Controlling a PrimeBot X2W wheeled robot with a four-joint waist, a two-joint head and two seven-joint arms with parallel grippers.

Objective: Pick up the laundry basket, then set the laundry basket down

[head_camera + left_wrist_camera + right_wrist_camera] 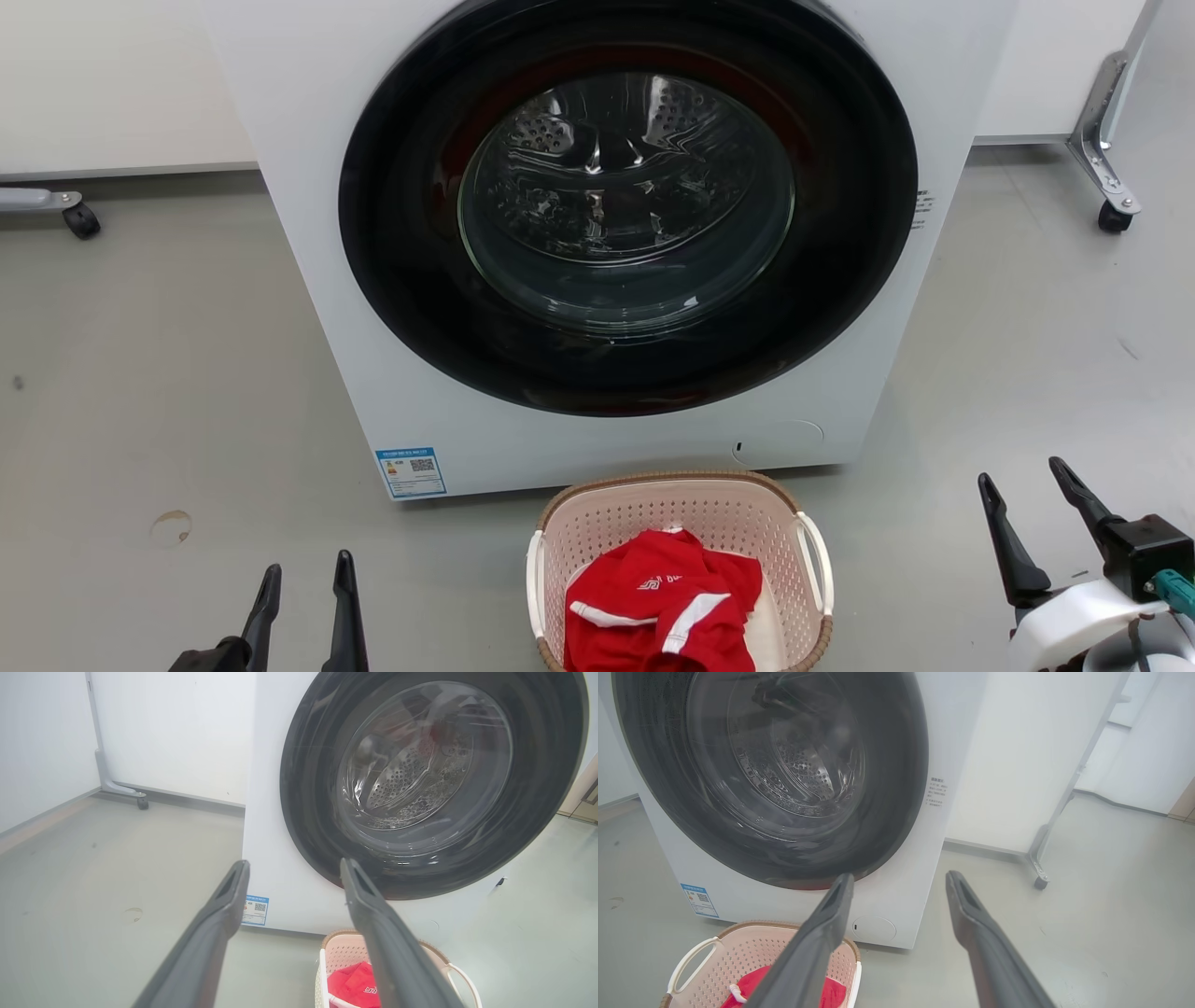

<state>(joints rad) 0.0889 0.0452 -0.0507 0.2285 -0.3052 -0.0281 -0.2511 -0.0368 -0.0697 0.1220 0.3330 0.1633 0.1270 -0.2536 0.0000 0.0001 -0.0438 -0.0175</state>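
The laundry basket (789, 571), pale pink with a brown woven rim and white side handles, stands on the floor just in front of the washer, with a red garment (658, 602) inside. It also appears low in the left wrist view as the basket (343, 954) and in the right wrist view as the basket (752, 947). My left gripper (305, 569) hovers open to the basket's left, well apart from it. My right gripper (1022, 476) stands open to the basket's right, also clear of it. Neither holds anything.
A white front-loading washer (327, 280) with a closed dark round door (625, 215) rises directly behind the basket. White panels on castor legs stand at the back left (79, 219) and back right (1116, 215). Grey floor (140, 392) spreads on both sides.
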